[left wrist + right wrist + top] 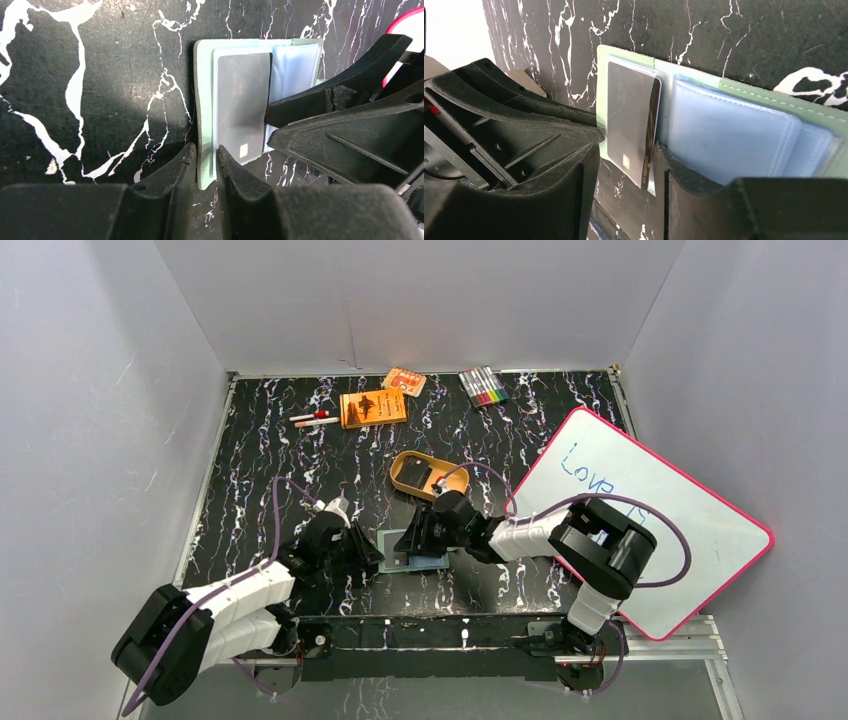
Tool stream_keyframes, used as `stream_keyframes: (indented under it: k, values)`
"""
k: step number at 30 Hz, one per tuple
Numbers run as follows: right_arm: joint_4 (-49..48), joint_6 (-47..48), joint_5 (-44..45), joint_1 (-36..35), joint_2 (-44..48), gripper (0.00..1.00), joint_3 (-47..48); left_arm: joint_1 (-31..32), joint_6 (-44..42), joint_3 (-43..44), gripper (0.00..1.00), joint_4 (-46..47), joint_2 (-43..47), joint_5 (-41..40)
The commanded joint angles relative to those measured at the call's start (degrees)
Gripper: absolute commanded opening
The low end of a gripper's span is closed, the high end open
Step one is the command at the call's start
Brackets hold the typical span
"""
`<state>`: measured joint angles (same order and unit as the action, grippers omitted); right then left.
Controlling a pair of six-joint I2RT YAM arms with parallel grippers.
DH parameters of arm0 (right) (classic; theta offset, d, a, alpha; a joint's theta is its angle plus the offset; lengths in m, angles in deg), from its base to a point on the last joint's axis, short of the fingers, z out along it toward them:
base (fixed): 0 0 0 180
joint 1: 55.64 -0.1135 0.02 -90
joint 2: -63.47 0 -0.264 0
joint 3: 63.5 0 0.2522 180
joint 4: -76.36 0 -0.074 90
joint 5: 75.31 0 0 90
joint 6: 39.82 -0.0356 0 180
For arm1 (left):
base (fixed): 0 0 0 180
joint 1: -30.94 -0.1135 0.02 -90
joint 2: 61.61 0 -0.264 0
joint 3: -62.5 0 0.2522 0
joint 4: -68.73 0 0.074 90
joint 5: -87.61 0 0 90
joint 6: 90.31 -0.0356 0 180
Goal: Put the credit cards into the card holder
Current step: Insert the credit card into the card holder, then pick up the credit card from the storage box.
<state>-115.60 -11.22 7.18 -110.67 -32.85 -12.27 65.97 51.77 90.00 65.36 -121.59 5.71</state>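
Note:
The sage-green card holder (400, 556) lies open on the black marbled table between my two grippers. My left gripper (368, 548) is shut on its near green edge (205, 150), shown in the left wrist view with the gripper (206, 159) pinching it. A dark grey credit card (242, 107) with a gold chip sits partly inside a clear sleeve of the holder, its long dark edge sticking out. In the right wrist view my right gripper (629, 150) is open, its jaws standing either side of that card (629, 115). One finger rests on the pale blue pockets (729, 135).
A golden oval tin (420, 475) lies just behind the holder. An orange booklet (373, 408), a small orange packet (404, 381), pens (314, 419) and markers (482, 386) lie at the back. A pink-rimmed whiteboard (650, 540) leans at the right.

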Motion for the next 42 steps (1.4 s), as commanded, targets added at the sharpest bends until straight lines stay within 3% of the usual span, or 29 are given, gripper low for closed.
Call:
stream_keyframes:
  k: [1,10,13,17,22,25,29,34,42]
  values:
    - [8.44,4.1,3.01,-0.43,4.4,0.56,3.77,-0.05,-0.92,1.21,0.2,-3.86,2.33,-1.47]
    - [27.28,13.41,11.76,-0.42,17.67,0.75,8.61,-0.05,-1.53,6.89,0.22,-13.11,8.02,-4.25]
    - [30.57,17.14,13.3,0.52,21.59,0.71,7.64,-0.05,-1.26,8.53,0.22,-13.83,9.59,-3.49]
    - [28.01,20.88,10.61,3.86,25.95,0.52,2.84,-0.05,-1.18,9.74,0.23,-10.95,8.37,-0.79]
    - [27.1,21.83,8.64,4.58,25.03,0.51,0.41,0.57,0.58,11.21,0.21,-2.36,0.3,4.55]
    - [22.58,22.14,10.23,6.47,26.71,0.56,-1.2,1.02,0.21,12.39,0.2,-1.98,-2.63,4.07]
    - [22.14,22.76,9.9,11.47,22.95,0.62,4.98,1.05,-0.15,11.96,0.21,-4.55,-1.41,1.02]
    - [16.93,15.25,10.68,17.5,15.56,0.63,10.32,1.03,0.4,10.51,0.22,-8.55,2.35,-2.17]
    - [15.9,7.93,7.88,18.81,0.61,0.68,20.86,1.06,1.36,9.6,0.22,-9.36,4.44,-1.58]
